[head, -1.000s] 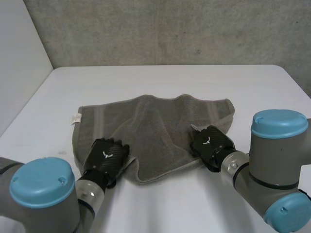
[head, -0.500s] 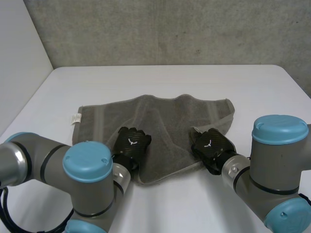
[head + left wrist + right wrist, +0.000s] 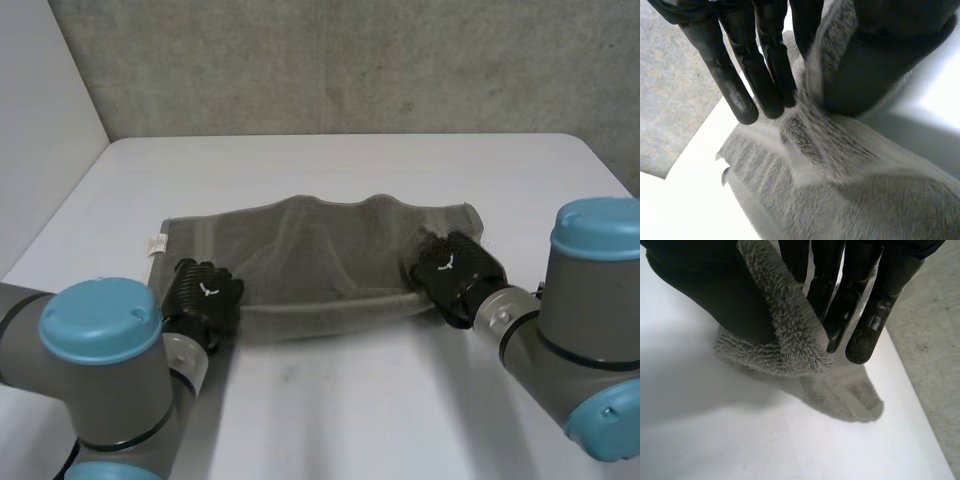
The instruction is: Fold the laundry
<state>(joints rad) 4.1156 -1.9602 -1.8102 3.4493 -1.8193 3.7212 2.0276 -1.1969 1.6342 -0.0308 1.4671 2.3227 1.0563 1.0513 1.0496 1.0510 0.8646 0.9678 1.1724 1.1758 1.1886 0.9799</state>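
Observation:
A grey towel [image 3: 320, 255] lies on the white table [image 3: 340, 410], folded over, its near fold stretched in a straight line between my two hands. My left hand [image 3: 203, 292] grips the near left end; in the left wrist view the towel [image 3: 840, 190] runs up between the fingers [image 3: 757, 75] and thumb, pinched there. My right hand [image 3: 455, 268] holds the near right end. There a thick roll of towel [image 3: 790, 330] is squeezed between the thumb and the fingers [image 3: 860, 315]. A small white label [image 3: 157, 243] sticks out at the towel's far left corner.
A grey concrete wall [image 3: 350, 60] rises behind the table's far edge. A pale wall [image 3: 40, 130] borders the left side. Bare tabletop lies in front of the towel and beyond it.
My left hand slid left along the near edge and closed on the towel. The right hand moved right and slightly away. The sagging near edge is now pulled straight between them.

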